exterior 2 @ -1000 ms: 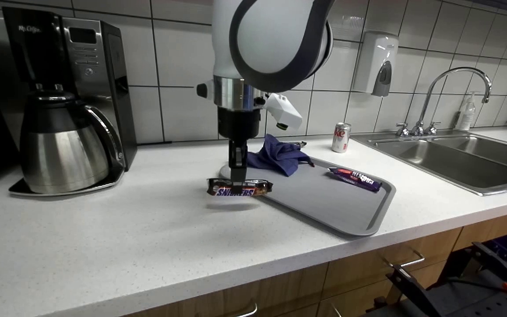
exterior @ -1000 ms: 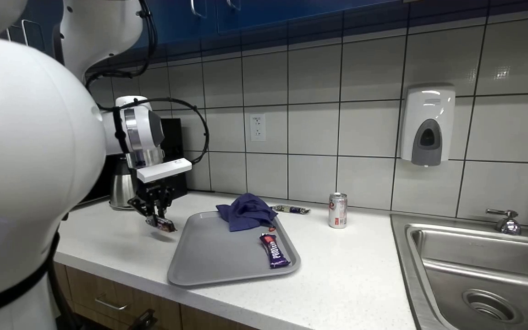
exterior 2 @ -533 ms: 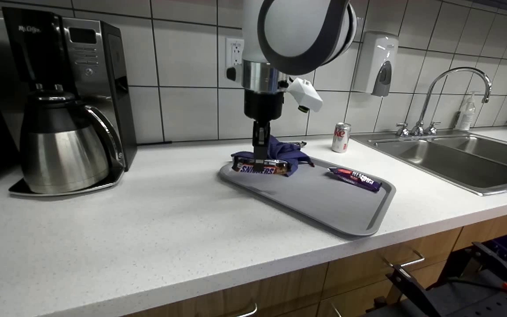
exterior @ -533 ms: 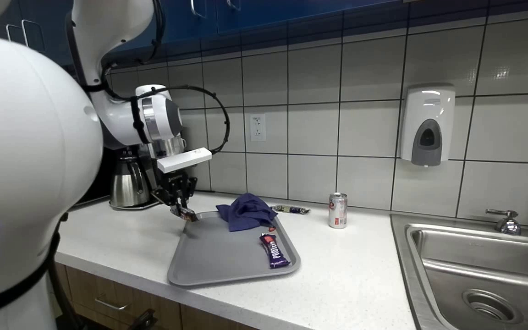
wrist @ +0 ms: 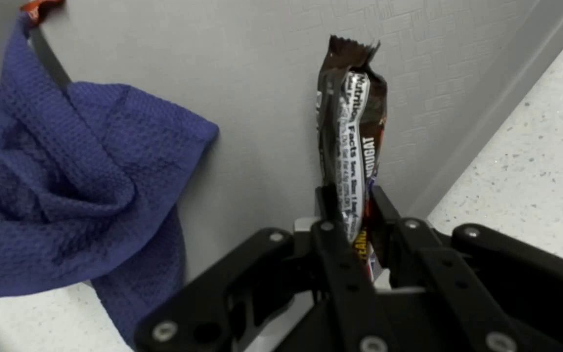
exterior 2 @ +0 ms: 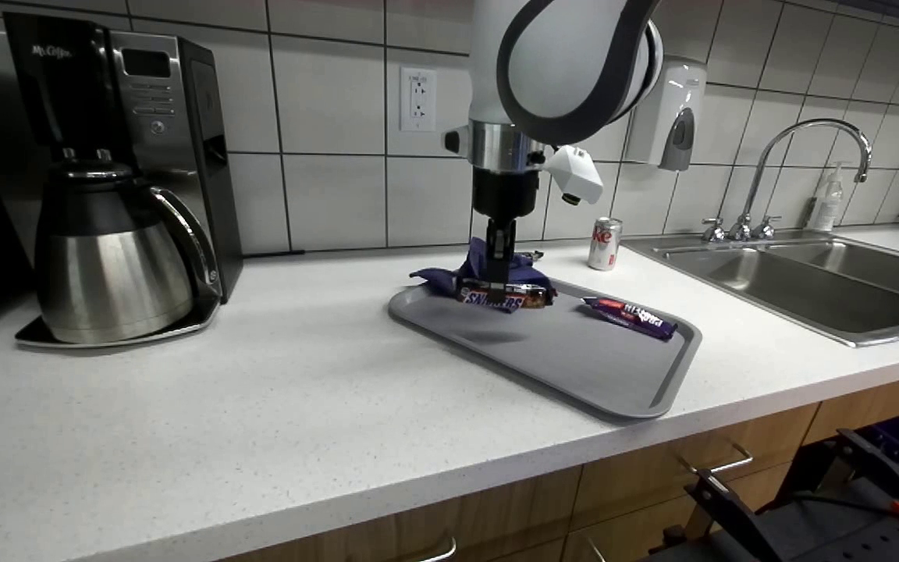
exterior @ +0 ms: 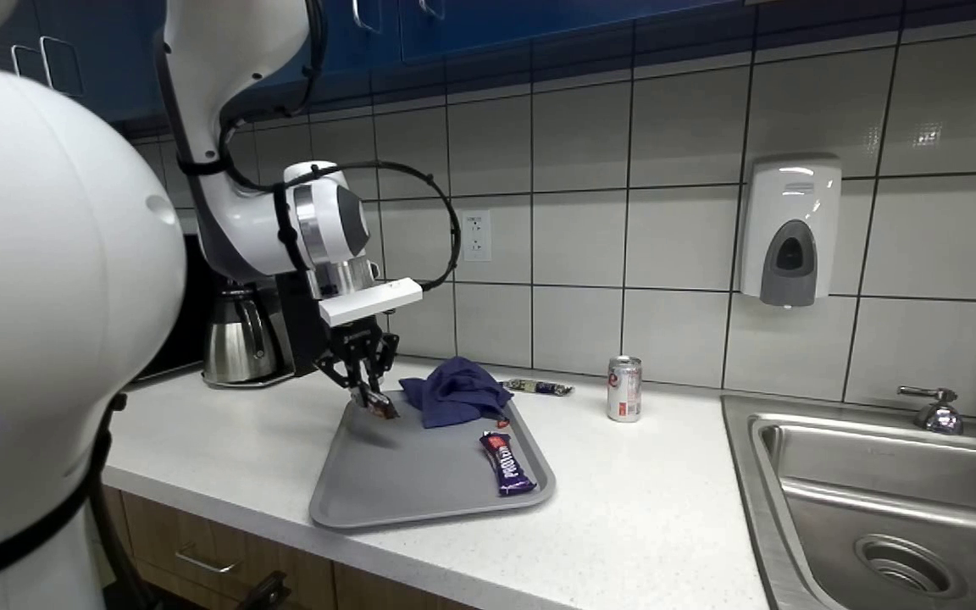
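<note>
Because a shadow (exterior 2: 496, 337) lies on the gray tray (exterior 2: 574, 359) beneath the fingers (wrist: 333, 244), the chocolate bar (wrist: 352, 127) pinched narrowly between them appears to hang above the tray, apart from its surface. As far as this shows, gripping and lifting are done; setting down and letting go are not. The bar is long and slim, in a glossy brown wrapper whose crimped, toothed end reaches out past the fingers. Below them, the tray looks like rigid plastic, with rounded corners, a raised rim and a basket-weave texture. Just beside the fingers, a rumpled blue cloth (wrist: 91, 186), soft and waffle-ribbed, drapes over the tray's edge. Farther from them, a shiny purple protein bar (exterior: 507, 464) rests on the tray, and speckled white tabletop (wrist: 530, 161) stretches beyond.
</note>
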Controlling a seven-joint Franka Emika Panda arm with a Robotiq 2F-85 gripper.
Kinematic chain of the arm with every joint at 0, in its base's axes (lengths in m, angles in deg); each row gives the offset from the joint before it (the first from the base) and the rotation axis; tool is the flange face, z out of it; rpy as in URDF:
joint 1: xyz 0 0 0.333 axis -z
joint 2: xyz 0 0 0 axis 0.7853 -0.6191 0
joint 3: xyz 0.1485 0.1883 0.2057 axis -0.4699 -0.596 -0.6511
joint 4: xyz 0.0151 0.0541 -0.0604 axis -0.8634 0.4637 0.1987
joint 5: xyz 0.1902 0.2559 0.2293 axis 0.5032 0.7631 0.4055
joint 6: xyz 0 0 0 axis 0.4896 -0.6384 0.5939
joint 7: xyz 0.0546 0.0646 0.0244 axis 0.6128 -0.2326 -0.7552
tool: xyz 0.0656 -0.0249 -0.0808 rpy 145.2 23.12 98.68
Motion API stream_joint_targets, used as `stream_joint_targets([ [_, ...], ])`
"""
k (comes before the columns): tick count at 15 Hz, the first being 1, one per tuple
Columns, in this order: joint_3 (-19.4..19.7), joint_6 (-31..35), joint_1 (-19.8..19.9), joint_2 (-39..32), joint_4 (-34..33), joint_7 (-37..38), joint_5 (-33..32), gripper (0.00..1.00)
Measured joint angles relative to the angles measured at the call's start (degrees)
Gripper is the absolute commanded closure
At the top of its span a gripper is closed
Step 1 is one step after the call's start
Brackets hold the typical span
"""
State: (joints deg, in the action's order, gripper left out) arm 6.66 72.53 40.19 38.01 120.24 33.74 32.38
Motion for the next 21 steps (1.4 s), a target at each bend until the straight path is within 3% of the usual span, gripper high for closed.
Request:
stream_joint_targets([
  [12, 2.0, 0.0, -0.1, -4.3, 0.4, 9.9, -7.5, 0.95],
  [13, 2.1, 0.0, -0.2, -4.8, 0.3, 10.3, -7.7, 0.55],
  [14, 2.2, 0.0, -0.2, -5.1, 0.2, 10.6, -7.7, 0.54],
  [21, 2.3, 0.0, -0.3, -5.2, -0.2, 10.8, -7.7, 0.05],
])
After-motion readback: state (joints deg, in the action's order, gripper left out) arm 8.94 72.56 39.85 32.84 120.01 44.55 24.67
